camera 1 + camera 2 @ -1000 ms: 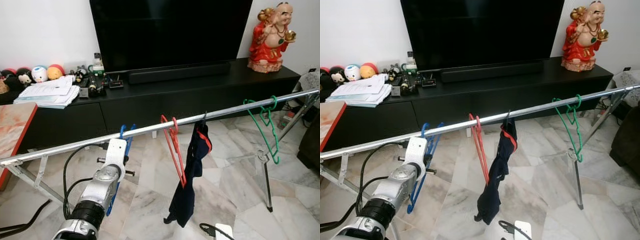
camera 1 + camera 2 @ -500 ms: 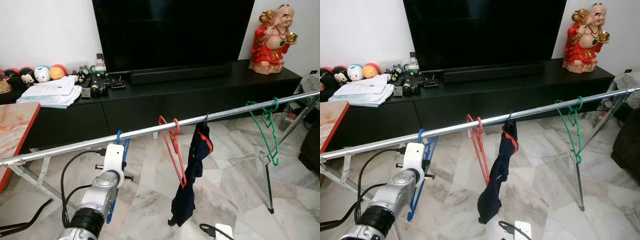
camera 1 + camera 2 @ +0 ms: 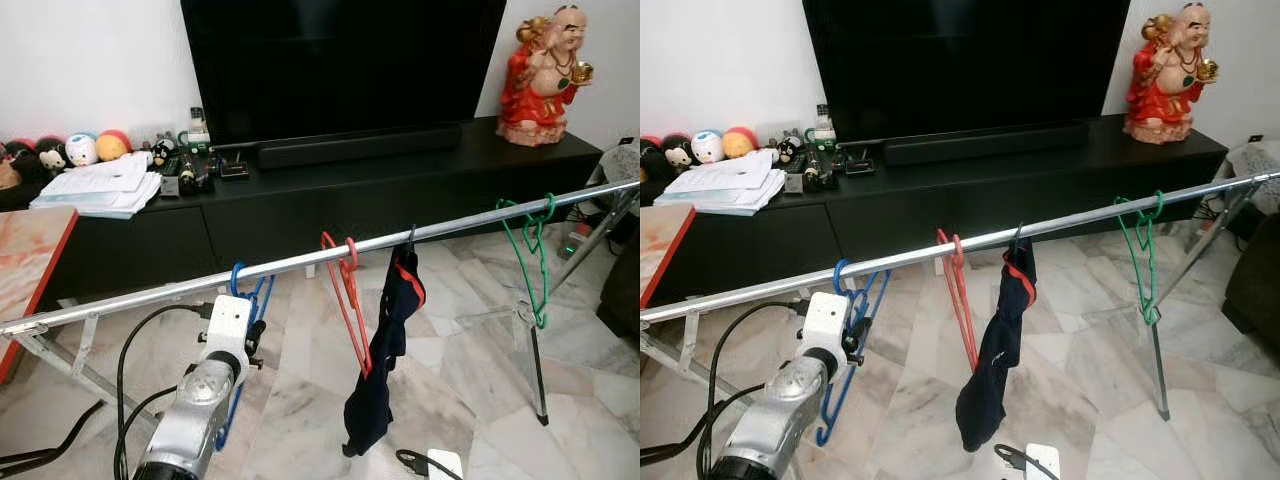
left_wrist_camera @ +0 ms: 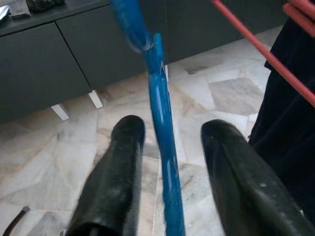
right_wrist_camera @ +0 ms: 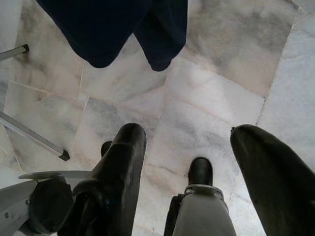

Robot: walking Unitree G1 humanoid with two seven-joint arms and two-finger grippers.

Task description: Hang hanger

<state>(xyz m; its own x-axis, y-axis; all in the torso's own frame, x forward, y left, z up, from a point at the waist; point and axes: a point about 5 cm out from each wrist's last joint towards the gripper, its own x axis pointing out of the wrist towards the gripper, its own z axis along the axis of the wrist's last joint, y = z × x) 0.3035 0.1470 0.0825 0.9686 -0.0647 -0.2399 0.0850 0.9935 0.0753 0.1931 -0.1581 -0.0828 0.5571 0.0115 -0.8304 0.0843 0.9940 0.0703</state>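
While no legible writing appeared anywhere, the blue hanger hung by its hook on the silver rail, its bar passing untouched between the parted fingers of the left gripper; right gripper likewise spread, above marble floor.

Even, soft indoor light; head views sharp, near wrist-view fingers blurred.

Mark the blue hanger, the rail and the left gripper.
blue hanger (image 3: 843, 273), right eye view, hook on the rail.
rail (image 3: 1060, 225), right eye view, bare stretch of tube.
left gripper (image 4: 170, 142), left wrist view, midway between its fingertips.
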